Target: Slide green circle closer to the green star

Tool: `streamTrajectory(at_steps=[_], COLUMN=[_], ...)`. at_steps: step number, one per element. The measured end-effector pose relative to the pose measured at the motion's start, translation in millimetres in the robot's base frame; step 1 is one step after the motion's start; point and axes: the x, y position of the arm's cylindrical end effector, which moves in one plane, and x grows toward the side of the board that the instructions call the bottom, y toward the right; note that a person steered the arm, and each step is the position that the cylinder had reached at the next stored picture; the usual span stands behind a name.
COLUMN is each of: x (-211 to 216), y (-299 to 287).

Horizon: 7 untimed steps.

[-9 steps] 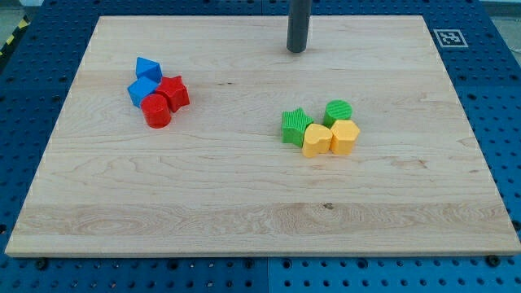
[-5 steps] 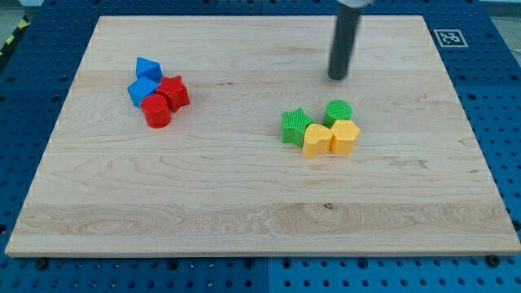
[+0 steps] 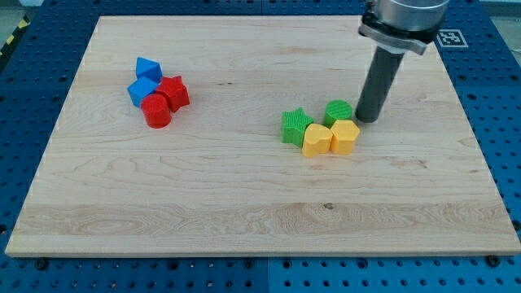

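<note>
The green circle (image 3: 338,111) sits right of centre on the wooden board (image 3: 244,203). The green star (image 3: 295,126) lies just to its left, a small gap apart. My tip (image 3: 367,119) stands on the board close beside the green circle's right edge, touching or nearly touching it. A yellow heart-shaped block (image 3: 316,140) and a yellow block (image 3: 344,137) lie just below the two green blocks, touching them.
A cluster at the view's upper left holds two blue blocks (image 3: 145,80), a red star (image 3: 173,92) and a red cylinder (image 3: 155,111). A printed marker (image 3: 449,37) sits at the board's top right corner.
My tip has moved from the top centre of the board down and to the right, ending beside the green circle's right edge. The blocks have not moved.
</note>
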Motion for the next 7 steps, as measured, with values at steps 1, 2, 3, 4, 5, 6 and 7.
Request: streamTrajectory(at_steps=[1,2,3,4,5,6,7], x=[0,0,3,-7,-7,-7,-7], y=[-4,-3,12,21,21,10,-11])
